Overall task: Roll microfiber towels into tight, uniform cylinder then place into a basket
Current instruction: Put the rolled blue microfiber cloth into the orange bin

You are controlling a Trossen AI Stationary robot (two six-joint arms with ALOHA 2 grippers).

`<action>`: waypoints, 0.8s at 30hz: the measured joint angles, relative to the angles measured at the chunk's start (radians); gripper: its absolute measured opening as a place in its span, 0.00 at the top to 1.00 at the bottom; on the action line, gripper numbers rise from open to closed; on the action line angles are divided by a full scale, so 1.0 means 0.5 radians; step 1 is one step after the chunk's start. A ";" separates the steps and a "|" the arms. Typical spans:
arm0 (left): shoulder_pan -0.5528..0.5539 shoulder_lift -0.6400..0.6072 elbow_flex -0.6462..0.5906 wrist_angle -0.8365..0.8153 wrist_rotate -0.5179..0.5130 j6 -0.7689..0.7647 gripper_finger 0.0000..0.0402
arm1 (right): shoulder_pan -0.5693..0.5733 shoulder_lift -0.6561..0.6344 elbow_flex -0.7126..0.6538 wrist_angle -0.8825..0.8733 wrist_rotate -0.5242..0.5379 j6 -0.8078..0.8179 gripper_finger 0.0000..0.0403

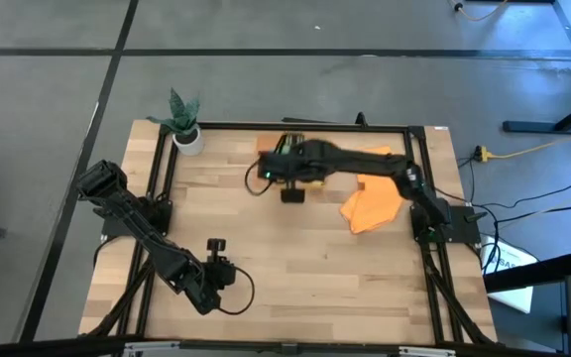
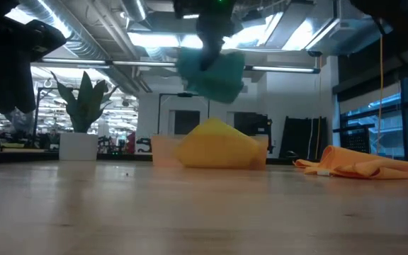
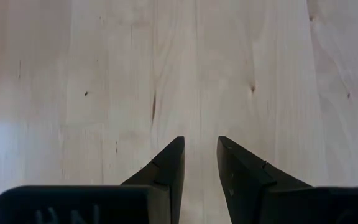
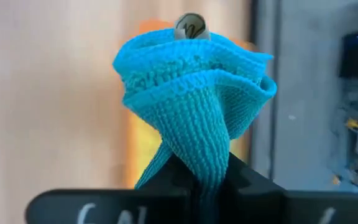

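Above the far middle of the tabletop, a teal microfiber towel (image 4: 191,106) hangs bunched in the right gripper (image 4: 197,180), whose two dark fingers are pinched tight on the cloth's upper end — the towel fans out beyond them in a loose ruffle rather than a neat cylinder. Seen level across the table, the teal bundle (image 2: 211,74) is held clear of the surface, directly over the translucent orange basket (image 2: 163,150), which sits near the table's far edge and already carries a yellow towel (image 2: 217,145) mounded above its rim. From overhead the right arm stretches from the right edge toward that far-middle spot, its gripper (image 1: 292,193) hiding most of the basket (image 1: 269,144), of which only an orange corner shows. A loose orange towel lies crumpled on the wood toward the right edge, just right of the basket. At the far left corner stands a small white pot with a green plant (image 1: 184,124). Near the front left of the wooden tabletop (image 1: 295,268), the left gripper (image 3: 201,155) waits low over bare wood — its fingers parted by a narrow gap and holding nothing.
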 joint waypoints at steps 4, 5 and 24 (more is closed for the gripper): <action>0.000 0.000 0.000 0.001 0.000 0.000 0.79 | -0.128 -0.047 -0.001 0.005 0.083 -0.006 0.95; 0.000 0.000 0.000 0.001 0.000 0.000 0.79 | -0.168 -0.047 -0.002 0.005 0.065 -0.020 0.95; 0.001 0.000 0.000 -0.068 -0.338 0.008 0.79 | -0.648 0.014 -0.449 0.378 -0.457 -0.463 0.95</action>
